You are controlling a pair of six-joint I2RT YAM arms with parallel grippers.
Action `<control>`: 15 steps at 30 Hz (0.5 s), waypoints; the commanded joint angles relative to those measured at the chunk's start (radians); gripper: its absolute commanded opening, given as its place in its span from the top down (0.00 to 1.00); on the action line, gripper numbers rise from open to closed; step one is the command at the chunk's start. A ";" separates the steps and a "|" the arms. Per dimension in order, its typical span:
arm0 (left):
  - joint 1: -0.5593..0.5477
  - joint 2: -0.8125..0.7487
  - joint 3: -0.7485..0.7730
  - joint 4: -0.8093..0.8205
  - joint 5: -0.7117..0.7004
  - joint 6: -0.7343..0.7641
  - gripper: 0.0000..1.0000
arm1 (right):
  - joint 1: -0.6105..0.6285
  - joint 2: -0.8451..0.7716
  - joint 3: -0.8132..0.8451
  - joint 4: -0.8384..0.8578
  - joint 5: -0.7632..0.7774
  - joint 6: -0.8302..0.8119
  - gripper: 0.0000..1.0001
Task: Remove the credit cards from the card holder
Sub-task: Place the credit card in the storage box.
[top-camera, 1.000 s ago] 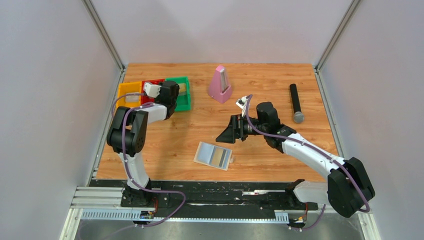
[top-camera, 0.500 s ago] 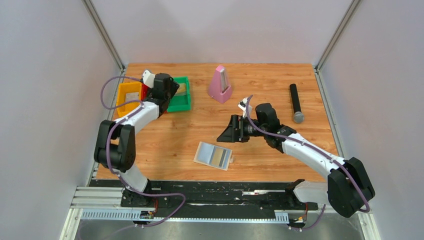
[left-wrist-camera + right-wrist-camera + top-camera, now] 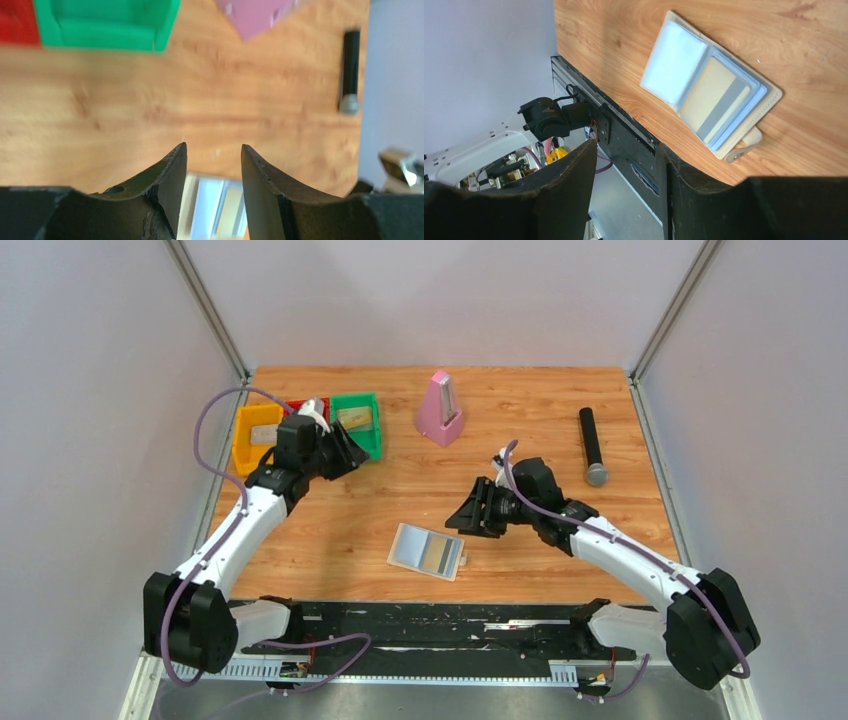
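Observation:
The card holder (image 3: 428,551) lies spread open on the wooden table near its front edge, cream rim around pale blue panels. In the right wrist view the card holder (image 3: 674,65) has a yellow-gold credit card (image 3: 711,97) with a grey stripe in one panel. My right gripper (image 3: 465,515) hovers just behind and right of the holder, open and empty; the right gripper (image 3: 626,146) points past the table's front edge. My left gripper (image 3: 345,452) hangs by the bins, open and empty. In the left wrist view the card holder (image 3: 215,210) shows between the left gripper's (image 3: 214,147) fingers, far below.
Yellow (image 3: 257,435), red (image 3: 300,406) and green (image 3: 360,420) bins stand at the back left. A pink metronome (image 3: 440,410) is at the back middle. A black microphone (image 3: 592,447) lies at the right. A black rail (image 3: 450,615) runs along the front edge.
The left arm has risen by the bins and now points its gripper toward the table's middle. The right gripper's jaws have narrowed and it has dipped slightly toward the holder.

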 commanded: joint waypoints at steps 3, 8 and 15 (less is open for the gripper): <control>-0.025 -0.062 -0.133 -0.097 0.363 0.074 0.48 | 0.062 0.014 -0.010 -0.013 0.115 0.096 0.52; -0.121 -0.049 -0.191 -0.110 0.385 0.076 0.48 | 0.121 0.089 0.018 -0.054 0.200 0.135 0.44; -0.223 0.040 -0.240 -0.013 0.408 0.047 0.48 | 0.193 0.199 0.015 -0.017 0.270 0.180 0.49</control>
